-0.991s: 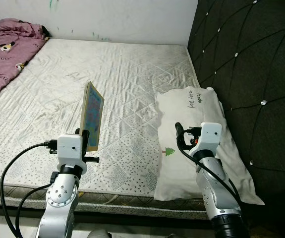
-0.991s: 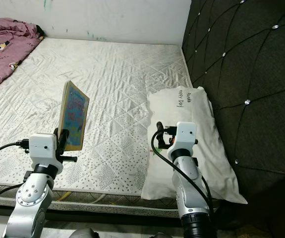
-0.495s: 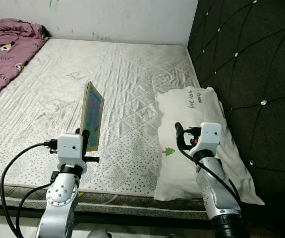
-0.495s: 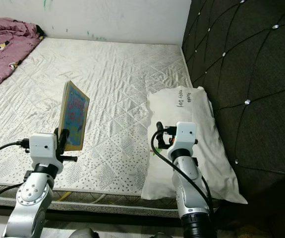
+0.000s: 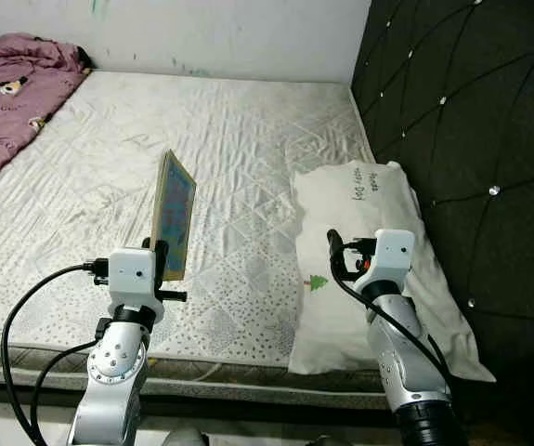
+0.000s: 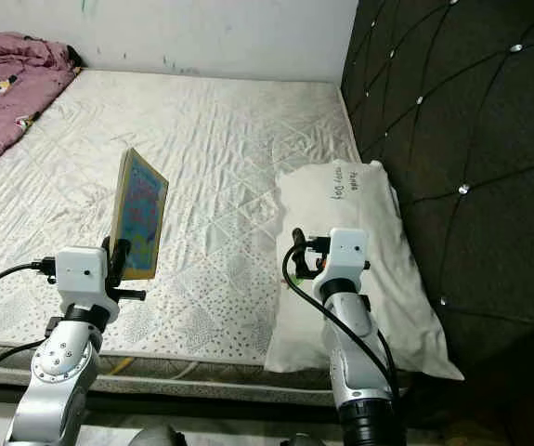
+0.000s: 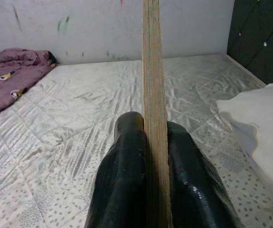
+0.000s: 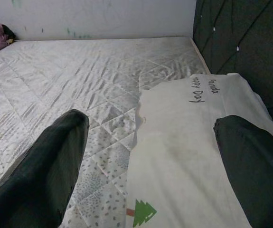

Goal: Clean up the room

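My left gripper [image 5: 162, 263] is shut on the lower edge of a thin picture book [image 5: 172, 213], held upright above the near part of the bare white mattress [image 5: 192, 139]. In the left wrist view the book's edge [image 7: 151, 85] stands straight between the two black fingers [image 7: 127, 180]. My right gripper [image 5: 352, 255] hovers open above a white pillow [image 5: 369, 200] printed with a small green tree [image 5: 318, 283]. The right wrist view has the pillow [image 8: 193, 142] between the spread fingers [image 8: 46, 166], with nothing held.
A pink blanket [image 5: 11, 84] is bunched at the far left corner of the bed. A black tufted headboard [image 5: 462, 121] runs along the right side and a white wall [image 5: 201, 32] stands behind. The mattress's front edge [image 5: 211, 372] is just below my arms.
The view is almost unchanged. Both arms hold the same pose and the book stays upright in the left gripper.
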### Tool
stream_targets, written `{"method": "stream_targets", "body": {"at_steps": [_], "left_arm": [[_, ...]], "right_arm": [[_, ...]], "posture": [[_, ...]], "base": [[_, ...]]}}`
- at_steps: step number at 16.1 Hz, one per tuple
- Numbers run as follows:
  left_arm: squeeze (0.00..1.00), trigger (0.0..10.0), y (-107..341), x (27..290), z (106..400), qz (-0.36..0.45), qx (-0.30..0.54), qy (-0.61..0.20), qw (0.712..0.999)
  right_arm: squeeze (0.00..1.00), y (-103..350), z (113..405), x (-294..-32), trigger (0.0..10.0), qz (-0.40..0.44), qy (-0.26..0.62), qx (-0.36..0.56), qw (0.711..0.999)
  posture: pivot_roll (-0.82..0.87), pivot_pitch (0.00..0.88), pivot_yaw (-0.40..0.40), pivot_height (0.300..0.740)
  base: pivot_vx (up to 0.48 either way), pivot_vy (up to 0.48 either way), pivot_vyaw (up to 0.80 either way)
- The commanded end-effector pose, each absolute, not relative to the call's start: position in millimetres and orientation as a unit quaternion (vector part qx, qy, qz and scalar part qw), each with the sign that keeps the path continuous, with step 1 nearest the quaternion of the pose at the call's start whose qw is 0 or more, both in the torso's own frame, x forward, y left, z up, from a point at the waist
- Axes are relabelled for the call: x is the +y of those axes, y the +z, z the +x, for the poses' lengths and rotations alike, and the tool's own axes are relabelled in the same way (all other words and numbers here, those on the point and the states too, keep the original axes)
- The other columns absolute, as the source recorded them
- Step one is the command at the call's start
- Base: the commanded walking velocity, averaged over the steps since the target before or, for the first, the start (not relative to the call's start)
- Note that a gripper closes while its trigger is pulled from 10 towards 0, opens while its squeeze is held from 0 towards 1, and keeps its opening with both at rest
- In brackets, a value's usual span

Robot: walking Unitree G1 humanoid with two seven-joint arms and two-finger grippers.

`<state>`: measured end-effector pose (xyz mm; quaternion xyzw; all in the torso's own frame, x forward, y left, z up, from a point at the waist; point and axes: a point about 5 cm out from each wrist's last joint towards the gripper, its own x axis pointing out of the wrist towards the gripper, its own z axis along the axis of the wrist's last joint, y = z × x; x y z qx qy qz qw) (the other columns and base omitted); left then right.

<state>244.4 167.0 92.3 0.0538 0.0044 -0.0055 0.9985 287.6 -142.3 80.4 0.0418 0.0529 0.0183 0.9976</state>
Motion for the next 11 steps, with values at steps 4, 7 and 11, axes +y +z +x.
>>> {"method": "stream_targets", "body": {"at_steps": [4, 7, 11], "left_arm": [[0.0, 10.0, 100.8, 165.3, 248.5, 0.057, -0.013, -0.011, 0.998], [0.0, 10.0, 100.9, 165.1, 248.9, 0.057, -0.014, -0.011, 0.998], [0.0, 10.0, 100.6, 164.4, 249.1, 0.057, -0.013, -0.01, 0.998]], "right_arm": [[0.0, 86.6, 289.7, -139.8, 10.0, 0.04, 0.027, 0.044, 0.998], [0.0, 86.5, 289.8, -139.5, 10.0, 0.041, 0.028, 0.044, 0.998], [0.0, 86.0, 289.8, -139.6, 10.0, 0.04, 0.031, 0.045, 0.998]], "posture": [[0.05, 0.0, -0.009, 0.696], [0.05, 0.0, -0.009, 0.671], [0.05, 0.0, -0.012, 0.626]], "base": [[0.0, 0.0, 0.0], [0.0, 0.0, 0.0], [0.0, 0.0, 0.0]]}}
